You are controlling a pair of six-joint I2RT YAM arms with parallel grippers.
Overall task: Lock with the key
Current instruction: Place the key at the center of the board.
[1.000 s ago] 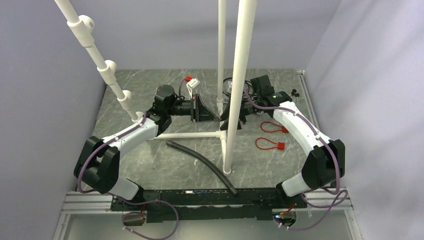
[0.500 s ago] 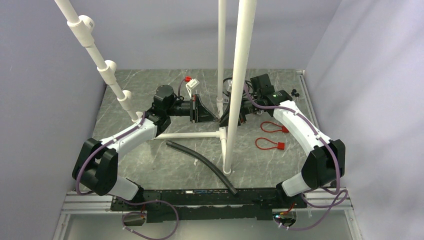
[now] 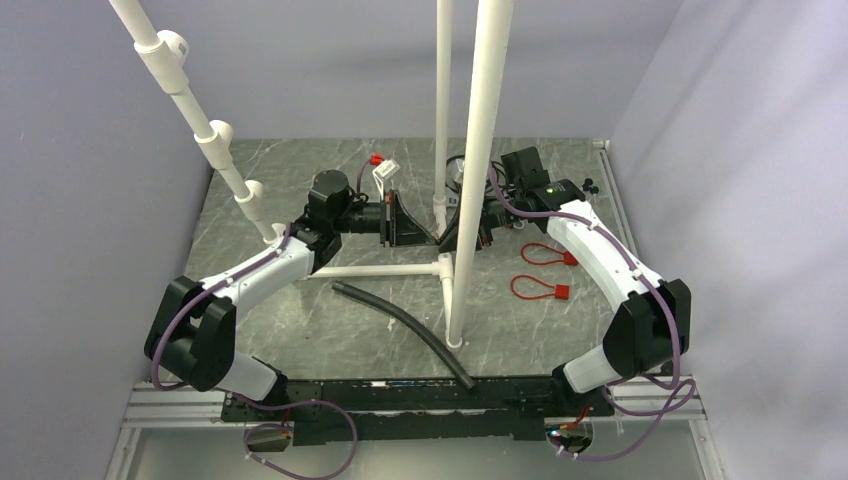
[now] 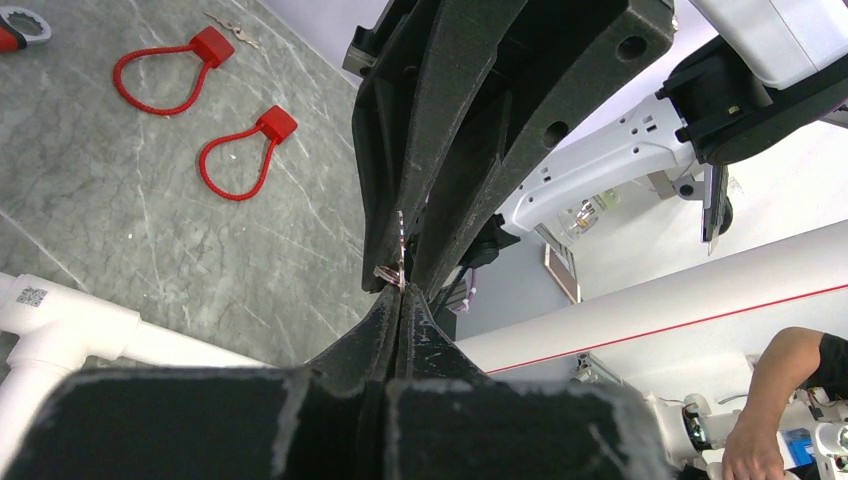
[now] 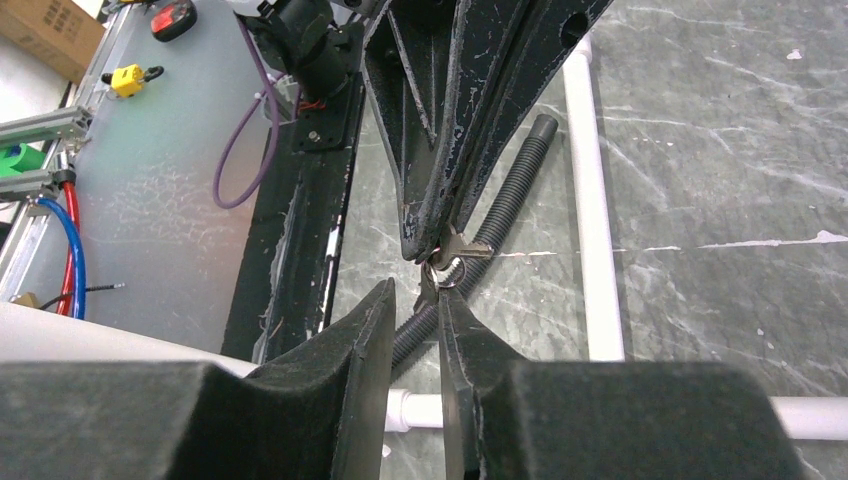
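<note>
My left gripper [image 3: 426, 235] [image 4: 400, 297] is shut on a small silver key [image 4: 399, 245] [image 5: 466, 246], whose ring [image 5: 446, 273] hangs at the fingertips. The right gripper [image 3: 446, 239] [image 5: 415, 292] meets it tip to tip beside the tall white pipe [image 3: 478, 170]. A narrow gap still shows between its jaws. The ring touches the tip of one of its fingers [image 5: 447, 305], and nothing is clamped. Two red cable locks [image 3: 546, 253] [image 3: 538, 288] [image 4: 163, 72] [image 4: 240, 150] lie on the grey table, right of both grippers.
White pipe frame: a horizontal bar [image 3: 385, 270] and a thin upright [image 3: 441, 110] stand by the grippers, and a slanted pipe [image 3: 195, 110] at left. A black corrugated hose [image 3: 405, 330] lies in front. A red connector and a white tag [image 3: 383, 166] hang on the left gripper's cable.
The right gripper's jaws have narrowed around the key's end. The left arm holds still.
</note>
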